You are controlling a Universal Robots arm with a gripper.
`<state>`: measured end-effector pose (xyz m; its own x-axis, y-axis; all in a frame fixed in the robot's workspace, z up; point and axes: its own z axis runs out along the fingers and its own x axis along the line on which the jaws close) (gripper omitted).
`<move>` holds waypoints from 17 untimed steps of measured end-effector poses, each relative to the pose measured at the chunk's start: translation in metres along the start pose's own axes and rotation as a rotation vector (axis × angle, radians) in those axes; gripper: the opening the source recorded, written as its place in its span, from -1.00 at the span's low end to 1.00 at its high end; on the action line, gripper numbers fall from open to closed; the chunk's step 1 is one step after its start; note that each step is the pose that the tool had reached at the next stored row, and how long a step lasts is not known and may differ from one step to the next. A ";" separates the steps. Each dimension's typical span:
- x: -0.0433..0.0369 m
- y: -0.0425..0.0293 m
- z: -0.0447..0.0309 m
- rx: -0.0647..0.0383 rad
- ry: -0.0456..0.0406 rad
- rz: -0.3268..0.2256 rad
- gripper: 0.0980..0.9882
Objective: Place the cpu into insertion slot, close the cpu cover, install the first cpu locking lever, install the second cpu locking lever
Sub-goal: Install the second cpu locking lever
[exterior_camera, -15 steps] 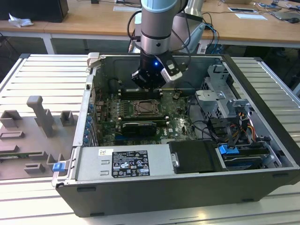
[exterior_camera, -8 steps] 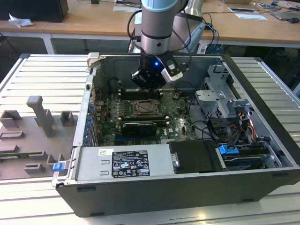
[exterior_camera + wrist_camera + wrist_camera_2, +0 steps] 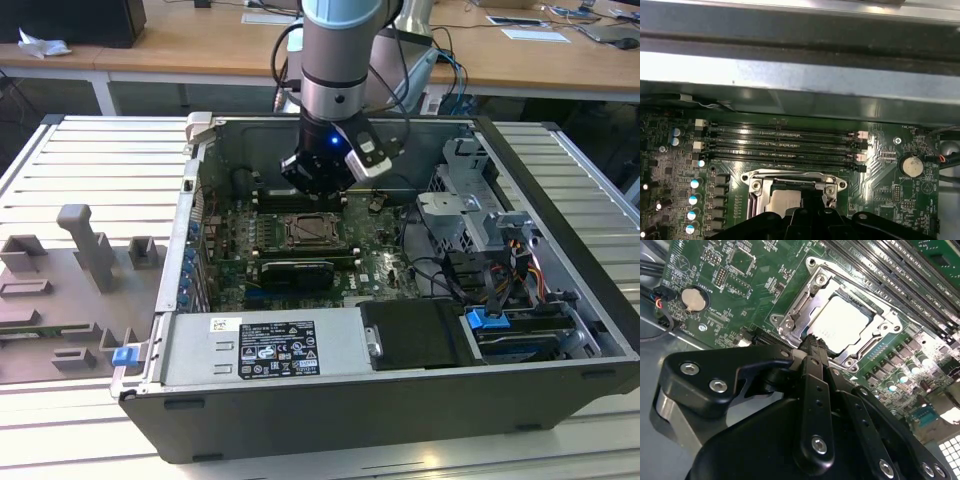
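So the whole thing is sitting on a slatted metal counter, with a grey fixture block lying on the exterior view's left. The open computer case is lying on its side, taking up most of the counter. The arm is reaching straight down into it, hanging over the green motherboard.

The jaws are looking pressed together with nothing between them. In the second wrist view their tips are sitting right at the edge of the socket frame, though I can't tell if they're actually touching it. The long memory slots are running just beside the insertion slot.

The cpu cover is lying flat down over the socket, and the cpu is sitting inside it, its pale top showing through the cover's window. Can't tell whether the levers are latched. A little coin battery is sitting on the board, well apart from the socket.
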<state>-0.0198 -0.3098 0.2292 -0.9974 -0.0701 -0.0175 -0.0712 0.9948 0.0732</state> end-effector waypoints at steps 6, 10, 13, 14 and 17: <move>-0.0002 0.0005 -0.0086 0.000 -0.0001 0.000 -0.98; -0.0002 -0.0001 -0.0097 0.000 0.0001 0.000 -0.98; -0.0001 -0.0017 -0.0098 0.000 0.0000 0.000 -0.98; 0.0000 -0.0023 -0.0098 0.000 0.0000 0.000 -0.98; 0.0001 -0.0044 -0.0099 0.000 -0.0001 0.000 -0.98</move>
<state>-0.0198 -0.3149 0.2388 -0.9974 -0.0703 -0.0176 -0.0714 0.9947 0.0733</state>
